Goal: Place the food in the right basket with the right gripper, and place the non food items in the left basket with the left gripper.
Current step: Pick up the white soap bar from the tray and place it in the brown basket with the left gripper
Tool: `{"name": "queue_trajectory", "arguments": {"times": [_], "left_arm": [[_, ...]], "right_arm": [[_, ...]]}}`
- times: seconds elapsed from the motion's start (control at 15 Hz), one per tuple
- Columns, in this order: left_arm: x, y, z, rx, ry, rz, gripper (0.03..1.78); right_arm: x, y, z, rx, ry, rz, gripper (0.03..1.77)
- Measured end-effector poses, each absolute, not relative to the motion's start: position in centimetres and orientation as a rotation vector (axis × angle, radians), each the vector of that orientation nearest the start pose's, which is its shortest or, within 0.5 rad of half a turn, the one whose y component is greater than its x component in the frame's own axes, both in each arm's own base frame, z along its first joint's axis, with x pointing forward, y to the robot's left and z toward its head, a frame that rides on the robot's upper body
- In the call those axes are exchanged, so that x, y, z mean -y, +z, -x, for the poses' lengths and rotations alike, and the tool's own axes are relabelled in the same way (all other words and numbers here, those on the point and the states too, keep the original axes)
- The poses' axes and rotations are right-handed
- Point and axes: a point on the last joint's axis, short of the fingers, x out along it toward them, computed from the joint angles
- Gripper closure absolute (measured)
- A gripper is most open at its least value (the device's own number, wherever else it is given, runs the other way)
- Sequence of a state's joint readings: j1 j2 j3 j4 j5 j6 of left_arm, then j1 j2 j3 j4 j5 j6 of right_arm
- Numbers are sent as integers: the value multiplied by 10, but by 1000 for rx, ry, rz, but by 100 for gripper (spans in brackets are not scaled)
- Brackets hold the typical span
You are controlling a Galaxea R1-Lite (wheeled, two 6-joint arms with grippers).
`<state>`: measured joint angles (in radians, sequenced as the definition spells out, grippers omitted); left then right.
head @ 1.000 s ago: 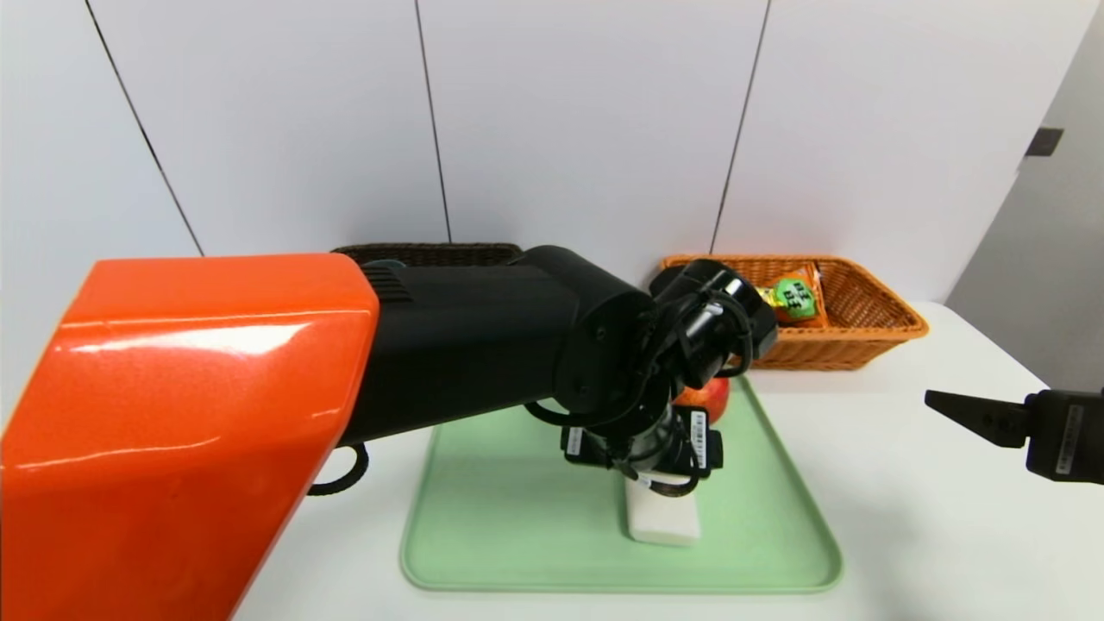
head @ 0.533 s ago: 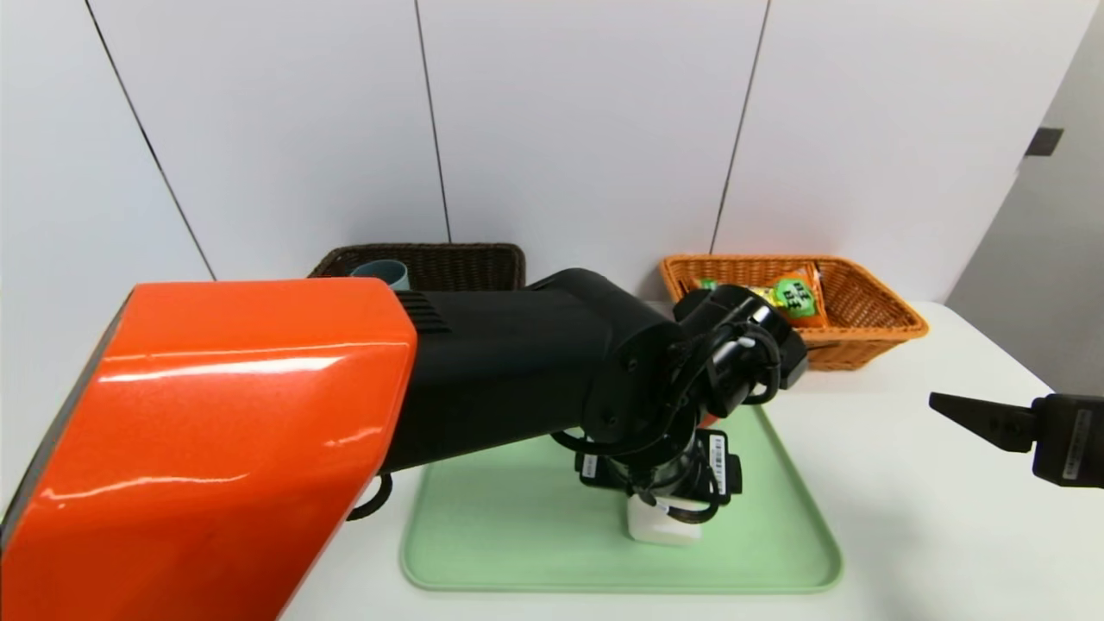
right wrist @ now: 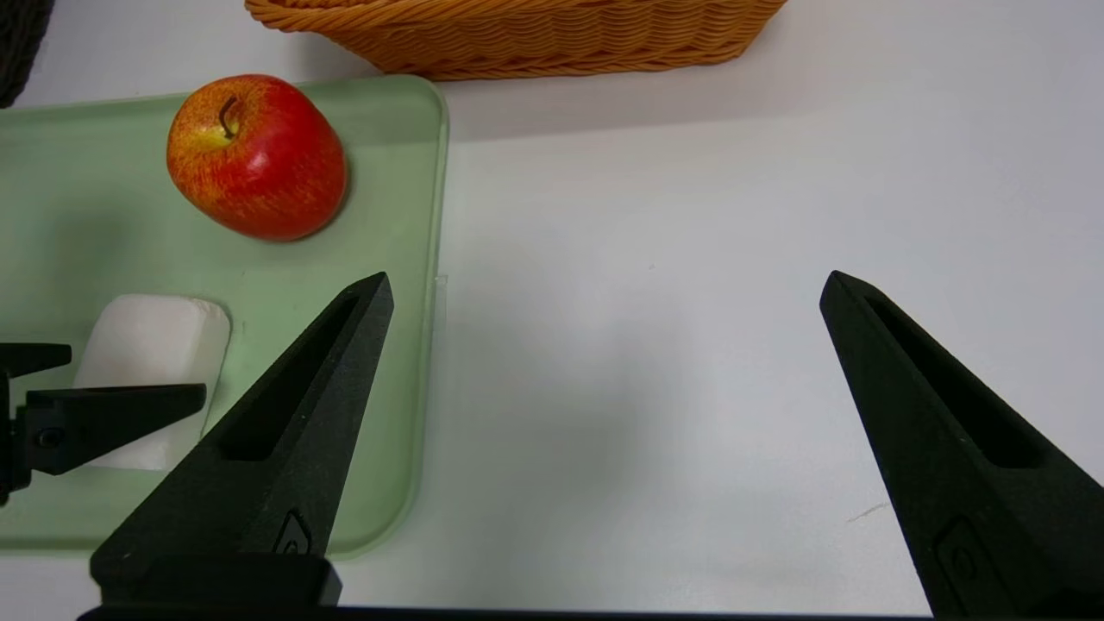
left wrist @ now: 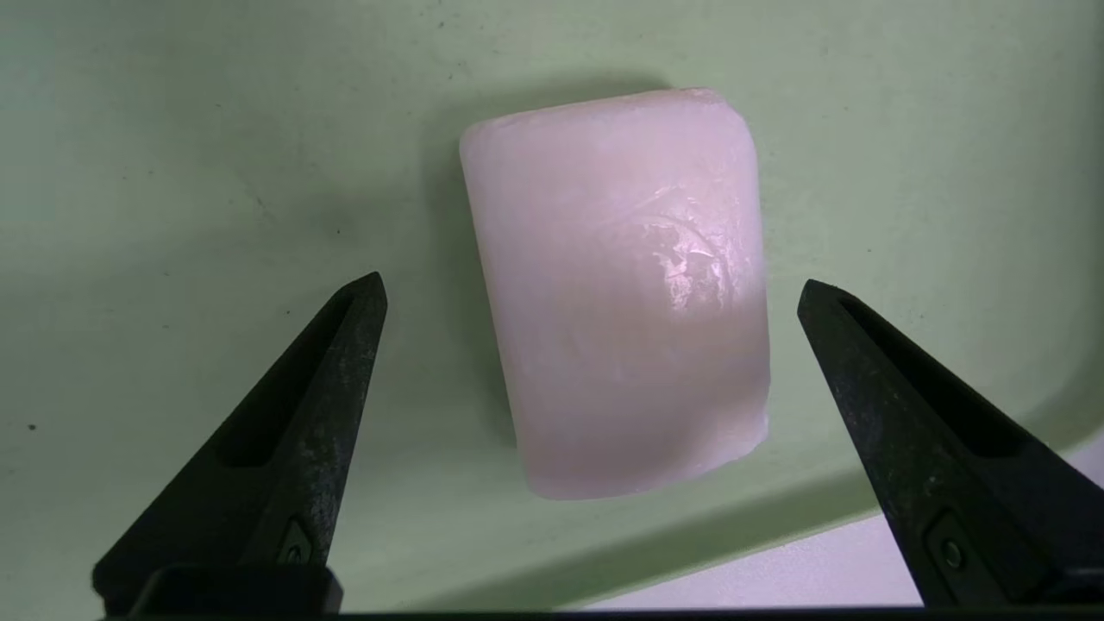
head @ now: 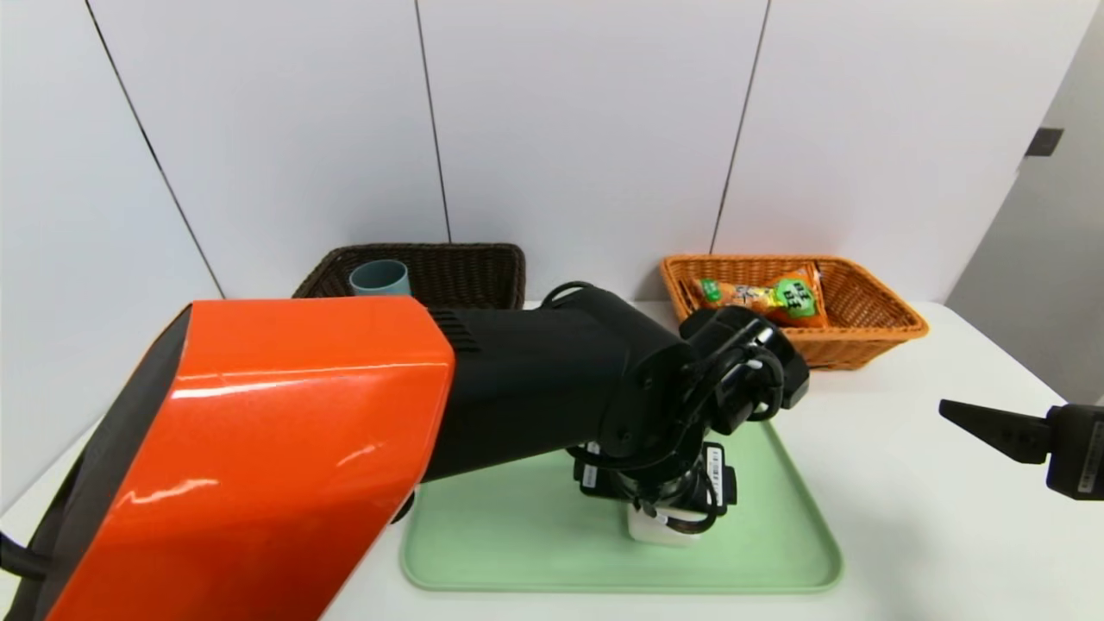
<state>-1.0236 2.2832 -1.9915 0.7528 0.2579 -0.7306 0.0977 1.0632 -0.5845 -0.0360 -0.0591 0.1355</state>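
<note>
A white soap bar lies on the green tray near its front edge. My left gripper hangs just above it, open, one finger on each side and neither touching. In the head view the left wrist covers most of the soap bar. A red apple sits at the tray's far right corner, hidden behind the left arm in the head view. My right gripper is open and empty over bare table to the right of the tray.
The dark left basket at the back holds a blue-grey cup. The orange right basket holds an orange and green snack packet. The left arm's orange and black links fill the left foreground.
The left arm has dropped lower onto the soap bar and now hides the apple in the head view. The right gripper has drifted slightly right and down.
</note>
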Motion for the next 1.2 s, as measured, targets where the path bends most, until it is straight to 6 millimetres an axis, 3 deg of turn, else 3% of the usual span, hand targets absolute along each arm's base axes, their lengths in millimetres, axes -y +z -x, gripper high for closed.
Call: {"name": "queue_trajectory", "arguments": {"times": [1.2], "left_arm": [[379, 149, -230, -1005, -328, -37, 12]], "right_arm": [[-11, 203, -129, -434, 8, -100, 9]]}}
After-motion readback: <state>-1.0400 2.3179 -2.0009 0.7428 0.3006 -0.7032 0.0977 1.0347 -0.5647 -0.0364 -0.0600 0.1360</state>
